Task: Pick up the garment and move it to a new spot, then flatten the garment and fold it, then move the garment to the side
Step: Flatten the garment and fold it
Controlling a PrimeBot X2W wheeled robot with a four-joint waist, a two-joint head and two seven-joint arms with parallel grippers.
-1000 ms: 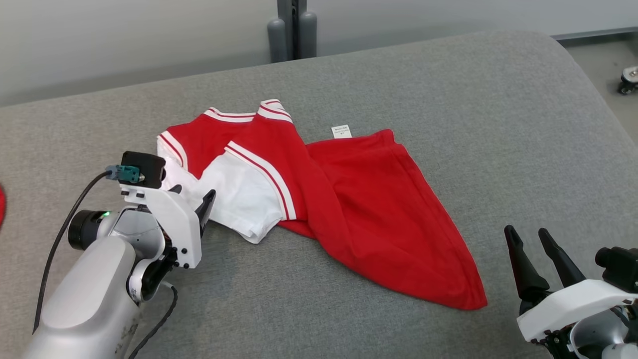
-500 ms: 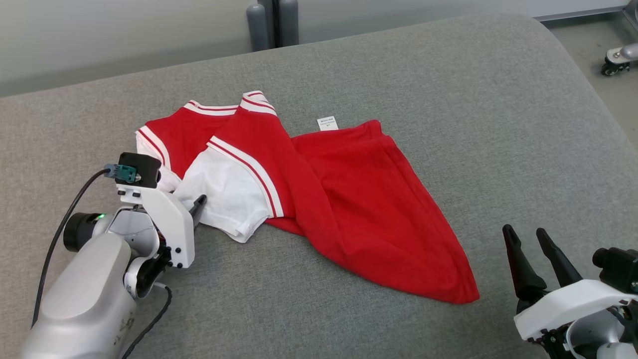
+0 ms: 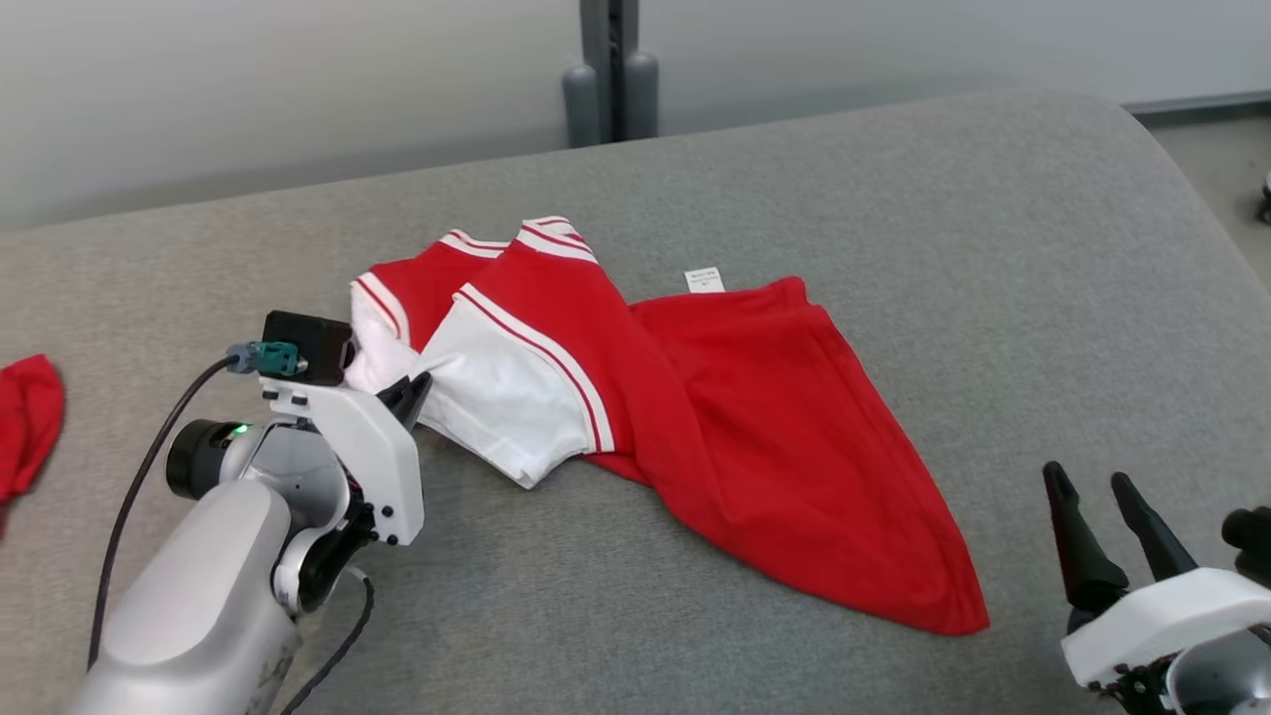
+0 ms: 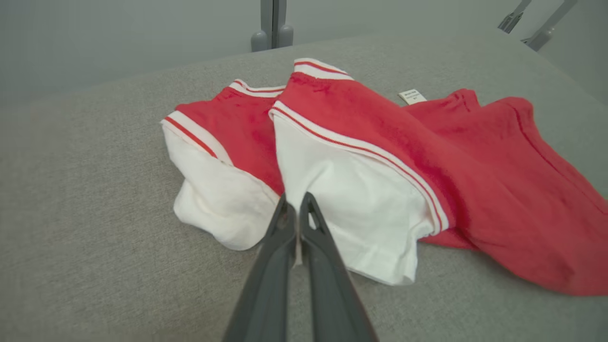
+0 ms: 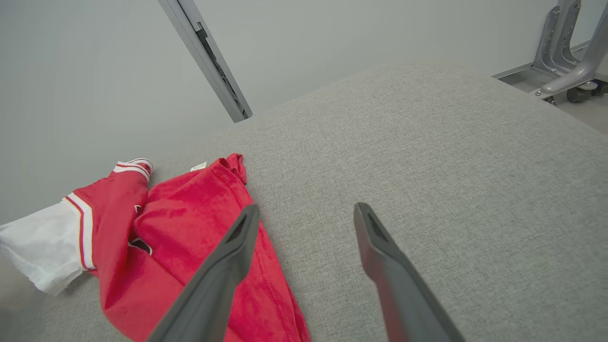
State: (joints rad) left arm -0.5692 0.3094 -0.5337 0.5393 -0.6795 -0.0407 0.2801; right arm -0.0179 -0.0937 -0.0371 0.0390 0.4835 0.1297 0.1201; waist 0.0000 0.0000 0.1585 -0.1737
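Left wrist view: left claw [image 4: 295, 197] pinched on white edge of garment [image 4: 342, 185]; right claw [image 5: 306, 206] spread.

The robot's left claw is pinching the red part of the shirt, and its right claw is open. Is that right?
Not quite. The left gripper is pinching a white part of the garment, not a red part: the left wrist view shows it shut on white cloth. The right gripper is open, as you said.
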